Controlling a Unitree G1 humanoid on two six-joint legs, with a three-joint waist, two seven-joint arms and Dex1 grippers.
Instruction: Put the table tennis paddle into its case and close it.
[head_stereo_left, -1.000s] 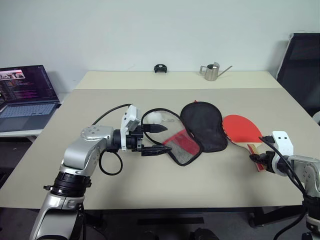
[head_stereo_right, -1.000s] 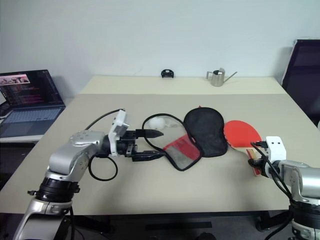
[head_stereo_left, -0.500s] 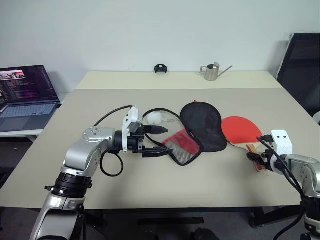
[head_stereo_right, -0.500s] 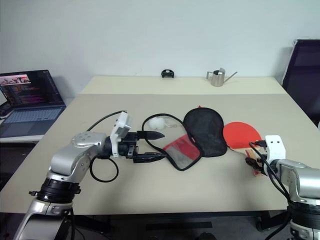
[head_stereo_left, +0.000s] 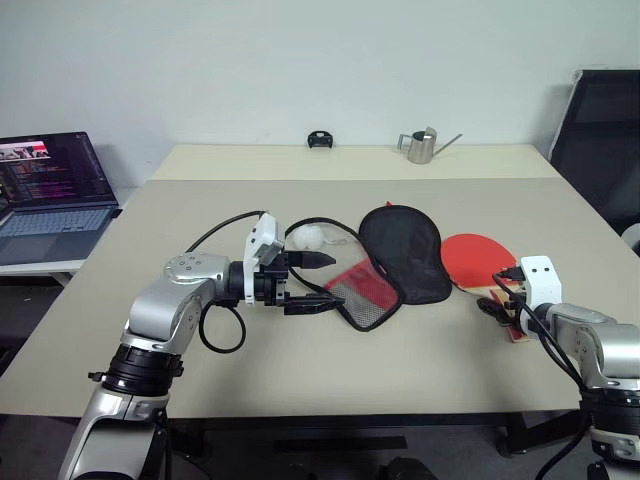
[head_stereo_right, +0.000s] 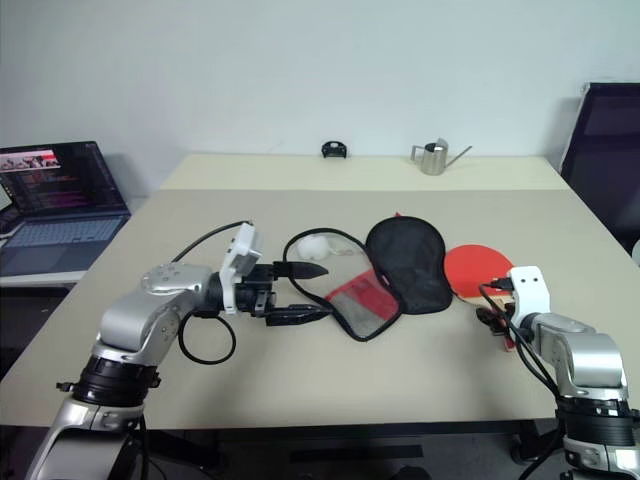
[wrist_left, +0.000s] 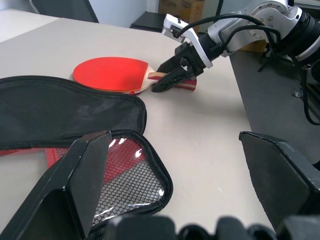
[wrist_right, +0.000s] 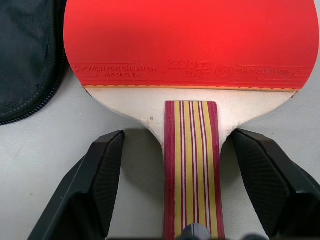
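Note:
The table tennis paddle (head_stereo_left: 478, 258) lies flat on the table, red face up, its striped handle (wrist_right: 190, 165) pointing at my right arm. My right gripper (wrist_right: 179, 137) is open, with one finger (wrist_right: 102, 180) on each side of the handle and a gap at both. The case (head_stereo_left: 404, 250) lies open to the paddle's left: a black flap, and a red side with a mesh pocket (wrist_left: 125, 175). My left gripper (head_stereo_left: 330, 278) hovers open at the case's mesh end, pointing toward the paddle and holding nothing.
A laptop (head_stereo_left: 50, 190) stands open on a side desk at the left. A metal watering can (head_stereo_left: 425, 145) and a small black object (head_stereo_left: 320, 137) sit at the table's far edge. A black chair (head_stereo_left: 600, 130) is at the right. White balls lie in the case.
My right gripper has slid forward along the handle toward the blade and stands wider than a second ago. The left arm and the case have kept still.

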